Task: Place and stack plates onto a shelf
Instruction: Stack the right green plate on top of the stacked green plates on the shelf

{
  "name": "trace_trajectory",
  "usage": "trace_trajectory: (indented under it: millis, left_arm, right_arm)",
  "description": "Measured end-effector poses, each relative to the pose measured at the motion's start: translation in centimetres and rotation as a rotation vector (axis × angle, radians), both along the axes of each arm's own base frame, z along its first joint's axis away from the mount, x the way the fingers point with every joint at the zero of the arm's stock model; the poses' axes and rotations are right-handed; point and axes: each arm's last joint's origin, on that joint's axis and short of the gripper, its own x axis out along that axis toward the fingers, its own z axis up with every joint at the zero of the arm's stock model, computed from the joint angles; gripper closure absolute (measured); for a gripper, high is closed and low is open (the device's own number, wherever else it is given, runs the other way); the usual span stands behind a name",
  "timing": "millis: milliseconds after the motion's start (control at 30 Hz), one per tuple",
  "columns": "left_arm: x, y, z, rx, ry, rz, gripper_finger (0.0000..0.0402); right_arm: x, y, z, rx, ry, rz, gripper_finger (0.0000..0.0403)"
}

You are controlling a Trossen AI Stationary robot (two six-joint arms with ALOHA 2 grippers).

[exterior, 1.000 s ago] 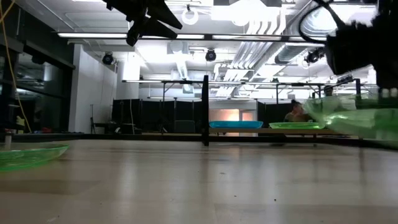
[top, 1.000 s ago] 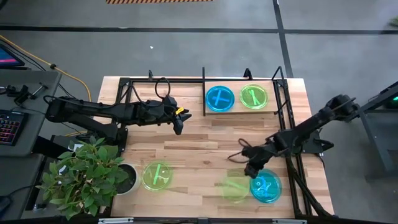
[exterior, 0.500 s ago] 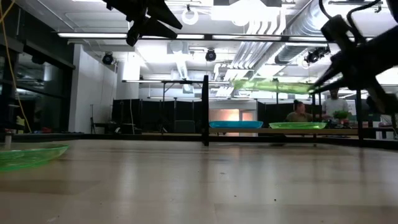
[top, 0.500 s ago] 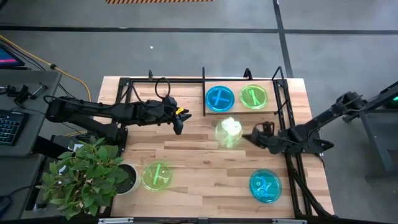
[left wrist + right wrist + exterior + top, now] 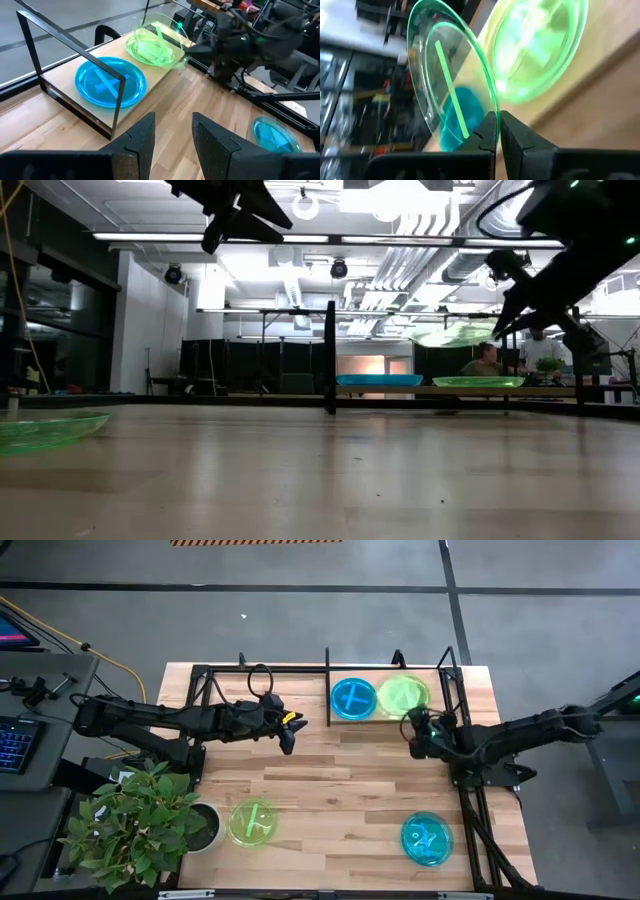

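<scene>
My right gripper (image 5: pixel 498 117) is shut on a lime-green plate (image 5: pixel 450 75) and holds it in the air over the right end of the shelf (image 5: pixel 328 670), a black rod rack with a light wood base. Under it, a second green plate (image 5: pixel 540 45) lies flat on the shelf base, with a blue plate (image 5: pixel 353 698) to its left. On the table, a green plate (image 5: pixel 252 822) rests near the front left and a blue plate (image 5: pixel 427 838) near the front right. My left gripper (image 5: pixel 173 132) waits open above the table's middle left. My right gripper pinches the green plate's rim (image 5: pixel 492 111) between its two fingers, on the side of the plate that faces the gripper. The fingers reach in about level from the table's right and near side. The plate (image 5: pixel 455 335) is lifted clear, slightly tilted, above the shelf's green plate (image 5: pixel 478 382).
A potted plant (image 5: pixel 140 820) stands at the table's near left corner. The shelf's upright posts and top rods (image 5: pixel 75 47) run along the far edge. Bare tabletop lies between the two arms. People show in the room beyond the table.
My right gripper has lifted the green plate from the table near the front-right blue plate. It carried the plate up and toward the far edge, until it came over the green plate on the shelf. The blue plate stayed where it was.
</scene>
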Motion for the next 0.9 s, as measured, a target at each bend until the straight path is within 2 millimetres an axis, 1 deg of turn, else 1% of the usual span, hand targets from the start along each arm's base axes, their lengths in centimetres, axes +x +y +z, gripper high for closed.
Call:
trace_trajectory:
  millis: [167,367,567,700,900]
  left_arm:
    - [0.0,0.0,0.0,0.000,0.000,-0.001,0.0284]
    - [0.0,0.0,0.0,0.000,0.000,-0.001,0.0284]
    - [0.0,0.0,0.0,0.004,0.002,-0.002,0.0284]
    - [0.0,0.0,0.0,0.014,0.005,-0.006,0.0284]
    - [0.0,0.0,0.0,0.014,0.006,-0.005,0.0284]
  right_arm:
    - [-0.8,-2.1,-0.3,0.021,0.068,-0.134,0.0403]
    - [-1.3,-3.5,-0.5,0.048,0.103,-0.210,0.0403]
    - [-1.7,-3.9,-0.8,0.108,0.190,-0.183,0.0403]
    - [-1.7,-4.0,-0.8,0.113,0.185,-0.189,0.0403]
    - [-1.4,-4.0,-0.7,0.103,0.213,-0.137,0.0398]
